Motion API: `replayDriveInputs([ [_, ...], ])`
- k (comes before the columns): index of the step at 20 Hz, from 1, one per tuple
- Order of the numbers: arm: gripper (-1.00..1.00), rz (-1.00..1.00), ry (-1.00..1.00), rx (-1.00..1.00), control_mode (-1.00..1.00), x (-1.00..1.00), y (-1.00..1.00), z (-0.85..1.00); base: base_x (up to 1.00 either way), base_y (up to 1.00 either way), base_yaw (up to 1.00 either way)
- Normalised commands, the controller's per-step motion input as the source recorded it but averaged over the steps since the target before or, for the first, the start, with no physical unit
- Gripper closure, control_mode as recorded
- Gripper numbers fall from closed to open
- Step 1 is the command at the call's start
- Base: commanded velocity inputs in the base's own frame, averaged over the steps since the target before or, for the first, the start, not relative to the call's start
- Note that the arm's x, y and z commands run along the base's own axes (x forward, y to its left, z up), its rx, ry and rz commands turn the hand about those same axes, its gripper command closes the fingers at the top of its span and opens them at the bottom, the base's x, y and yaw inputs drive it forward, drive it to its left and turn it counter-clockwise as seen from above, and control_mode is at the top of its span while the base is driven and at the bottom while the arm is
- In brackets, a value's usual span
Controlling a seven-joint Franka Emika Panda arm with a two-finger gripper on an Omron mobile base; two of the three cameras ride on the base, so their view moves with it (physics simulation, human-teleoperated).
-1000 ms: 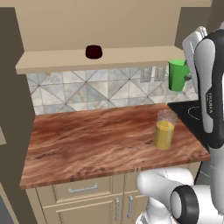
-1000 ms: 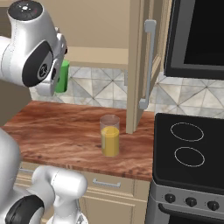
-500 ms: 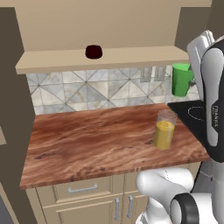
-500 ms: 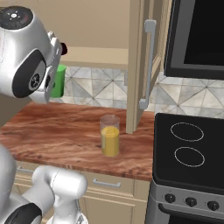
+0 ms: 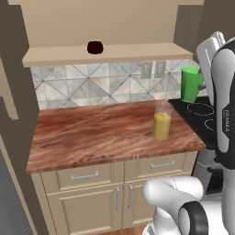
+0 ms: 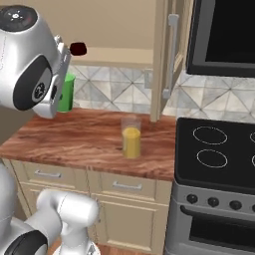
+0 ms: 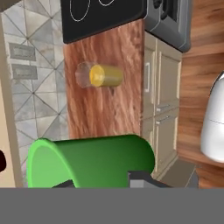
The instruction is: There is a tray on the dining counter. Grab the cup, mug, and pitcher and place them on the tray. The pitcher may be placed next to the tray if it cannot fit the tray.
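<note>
Claw (image 7: 101, 183) is clamped on the green cup (image 7: 89, 161), held aloft; it's prob. light, rigid, slick, so you keep grip mid-wall.

one cup (image 5: 190, 84), one mug (image 5: 95, 47), one pitcher (image 5: 161, 121)

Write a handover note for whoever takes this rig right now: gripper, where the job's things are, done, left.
Gripper: shut on the green cup, held up in the air beside the stove.
Pitcher: upright on the wood counter near the stove.
Mug: on the shelf above the backsplash.
Done: cup picked up.
Left: carry the cup to the tray, then fetch the mug and pitcher.
</note>
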Motion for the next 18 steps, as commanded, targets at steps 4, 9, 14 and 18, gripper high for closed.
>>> replayDriveInputs([
  [4, 1.00, 0.00, 0.00, 0.00, 1.00, 0.00, 0.00, 0.00, -1.00, 0.00, -0.15],
  [9, 1.00, 0.00, 0.00, 0.00, 1.00, 0.00, 0.00, 0.00, -0.65, 0.07, -0.39],
  [14, 1.00, 0.00, 0.00, 0.00, 1.00, 0.00, 0.00, 0.00, -0.34, 0.18, -0.51],
  [18, 1.00, 0.00, 0.00, 0.00, 1.00, 0.00, 0.00, 0.00, -0.55, 0.01, -0.65],
])
